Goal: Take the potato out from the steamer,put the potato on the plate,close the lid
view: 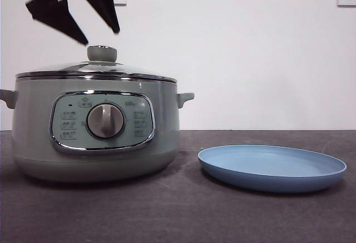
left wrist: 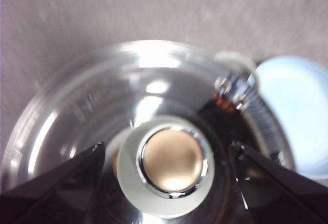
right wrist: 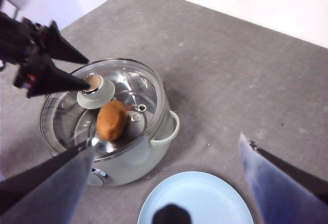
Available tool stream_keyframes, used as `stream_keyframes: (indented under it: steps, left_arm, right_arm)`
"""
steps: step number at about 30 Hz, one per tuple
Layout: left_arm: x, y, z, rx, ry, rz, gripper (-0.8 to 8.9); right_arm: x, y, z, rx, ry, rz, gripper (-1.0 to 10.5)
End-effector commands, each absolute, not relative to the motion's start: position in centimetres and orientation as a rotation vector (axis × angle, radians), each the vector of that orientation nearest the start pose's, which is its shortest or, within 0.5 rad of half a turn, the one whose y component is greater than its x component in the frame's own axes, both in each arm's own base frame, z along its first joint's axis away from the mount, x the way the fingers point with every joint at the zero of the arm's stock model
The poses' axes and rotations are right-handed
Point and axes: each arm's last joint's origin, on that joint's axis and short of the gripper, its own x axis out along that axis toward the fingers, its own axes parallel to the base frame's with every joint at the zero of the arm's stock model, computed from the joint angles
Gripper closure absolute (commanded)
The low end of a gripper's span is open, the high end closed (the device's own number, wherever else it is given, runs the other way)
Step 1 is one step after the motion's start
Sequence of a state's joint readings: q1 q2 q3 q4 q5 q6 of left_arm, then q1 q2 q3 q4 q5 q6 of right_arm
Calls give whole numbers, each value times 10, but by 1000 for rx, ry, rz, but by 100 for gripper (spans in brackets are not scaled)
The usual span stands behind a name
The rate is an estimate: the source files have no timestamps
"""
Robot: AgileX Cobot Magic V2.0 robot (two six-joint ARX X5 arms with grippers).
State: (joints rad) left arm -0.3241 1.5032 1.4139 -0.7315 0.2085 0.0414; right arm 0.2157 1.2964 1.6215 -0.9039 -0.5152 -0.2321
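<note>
Plate (view: 272, 168) empty on desk (view: 178, 215). Left pincer (view: 100, 29) jaws apart just above lid (view: 95, 69) knob (left wrist: 170, 165); potato (right wrist: 111, 119) under glass. Right pincer (right wrist: 164, 183) apart, well away.

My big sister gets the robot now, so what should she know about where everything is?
Left gripper: open, hanging just above the lid's knob, one jaw on either side, not gripping yet.
Right gripper: open, holding nothing, waiting up high over the plate.
The lid is on the steamer. The potato is inside, seen through the glass. The plate is bare, beside the steamer.
Done: nothing yet.
Left: lift the lid, take out the potato, put it on the plate, close the lid.
</note>
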Motion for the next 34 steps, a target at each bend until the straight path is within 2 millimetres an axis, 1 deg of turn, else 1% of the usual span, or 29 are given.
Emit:
stream_keyframes:
  steps: [1,5,8,10,14,15,16,18,26,28,30,32,34]
  left_arm:
    - [304,-112,324,97,856,-527,405]
    - [310,-114,316,100,888,-526,405]
    - [310,-116,314,104,892,-529,409]
    - [309,-118,314,107,892,-531,435]
    - [308,-117,314,130,899,-523,709]
    - [308,-118,313,137,899,-529,760]
    - [308,-118,313,145,898,-534,789]
    - [308,-118,313,149,897,-535,821]
    - [311,-119,317,146,852,-538,819]
    - [311,-119,323,146,837,-537,819]
    - [311,-119,334,144,815,-538,819]
    - [311,-119,351,142,785,-539,819]
    - [309,-117,372,140,748,-537,819]
  right_arm:
    - [230,66,443,-123,492,772,471]
    - [230,66,443,-123,492,772,471]
    - [230,66,443,-123,492,772,474]
    - [230,66,443,-123,492,772,474]
    - [230,66,443,-123,492,772,474]
    - [230,66,443,-123,492,772,474]
    - [230,66,443,-123,492,772,474]
    - [230,66,443,-123,492,772,474]
    - [230,66,443,-122,492,775,474]
    - [230,66,444,-122,492,775,474]
    - [230,66,444,-121,492,777,474]
    - [230,66,444,-119,490,783,474]
    - [230,66,444,-109,487,787,474]
